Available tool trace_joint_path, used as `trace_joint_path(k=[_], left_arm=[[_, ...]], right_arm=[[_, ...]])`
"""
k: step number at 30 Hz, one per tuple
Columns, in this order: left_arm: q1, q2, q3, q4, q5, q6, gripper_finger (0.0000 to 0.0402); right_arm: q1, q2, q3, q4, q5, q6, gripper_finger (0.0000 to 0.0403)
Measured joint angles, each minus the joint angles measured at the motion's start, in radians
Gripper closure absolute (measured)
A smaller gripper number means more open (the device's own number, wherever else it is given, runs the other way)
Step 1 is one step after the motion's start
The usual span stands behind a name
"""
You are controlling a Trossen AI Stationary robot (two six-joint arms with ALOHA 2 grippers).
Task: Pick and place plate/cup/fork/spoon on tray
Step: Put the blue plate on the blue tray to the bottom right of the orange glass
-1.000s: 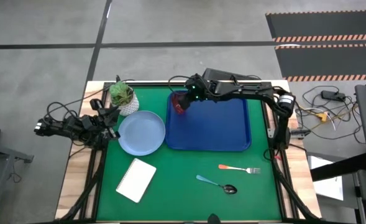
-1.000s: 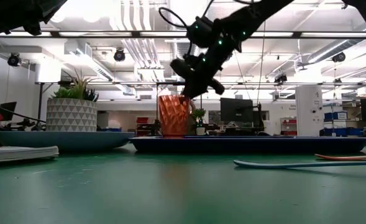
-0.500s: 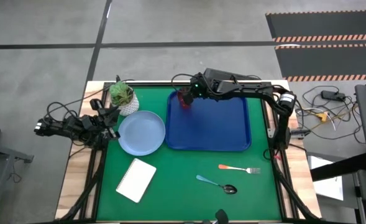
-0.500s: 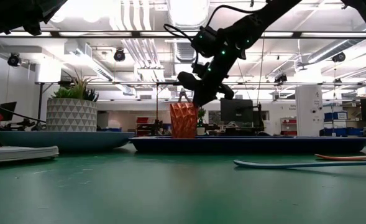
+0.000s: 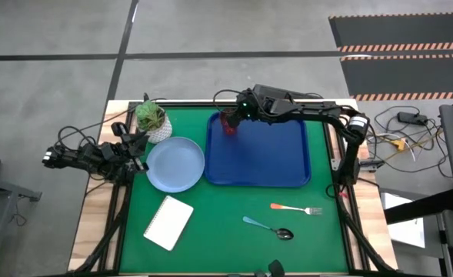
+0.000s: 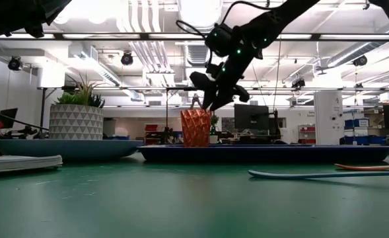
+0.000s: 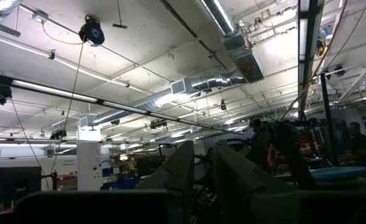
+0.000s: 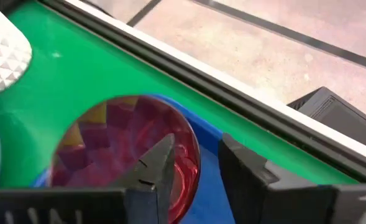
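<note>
The dark-red cup stands upright on its base in the far left corner of the dark-blue tray. My right gripper hovers open just over the cup's rim, one finger above the inside and one outside. The light-blue plate lies on the mat left of the tray. Fork and spoon lie on the mat near the tray's front. My left gripper waits left of the plate, slightly open on nothing.
A white pot with a green plant stands at the far left next to the plate. A white notepad lies near the front left. Most of the tray's floor is bare, and green mat lies open around the fork and spoon.
My right gripper has moved the cup a little toward the table's far edge, into the tray's far left corner. The cup now stands upright on the tray. The gripper has started to open at the rim.
</note>
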Motion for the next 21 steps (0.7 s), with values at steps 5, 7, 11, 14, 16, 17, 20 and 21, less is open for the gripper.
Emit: trace_joint_path(k=[5,7,11,14,16,17,20,21], left_arm=[[0.0,0.0,0.0,0.0,0.0,0.0,0.0362],[0.0,0.0,0.0,0.0,0.0,0.0,0.0362],[0.0,0.0,0.0,0.0,0.0,0.0,0.0362],[0.0,0.0,0.0,0.0,0.0,0.0,0.0362],[0.0,0.0,0.0,0.0,0.0,0.0,0.0362],[0.0,0.0,0.0,0.0,0.0,0.0,0.0362],[0.0,0.0,0.0,0.001,0.0,0.0,0.0362],[0.0,0.0,0.0,0.001,0.0,0.0,0.0362]], right_arm=[[0.021,-0.076,0.0,-0.004,-0.006,-0.001,0.0276],[0.041,-0.119,0.0,-0.016,-0.007,-0.007,0.0276],[0.101,-0.209,0.0,-0.048,-0.006,-0.02,0.0279],[0.171,-0.259,0.0,-0.069,0.001,-0.045,0.0285],[0.227,-0.281,0.0,-0.081,0.001,-0.06,0.0288],[0.256,-0.287,-0.002,-0.084,0.001,-0.062,0.029],[0.347,-0.296,-0.006,-0.082,0.013,-0.062,0.0297],[0.378,-0.296,-0.008,-0.082,0.026,-0.062,0.0299]])
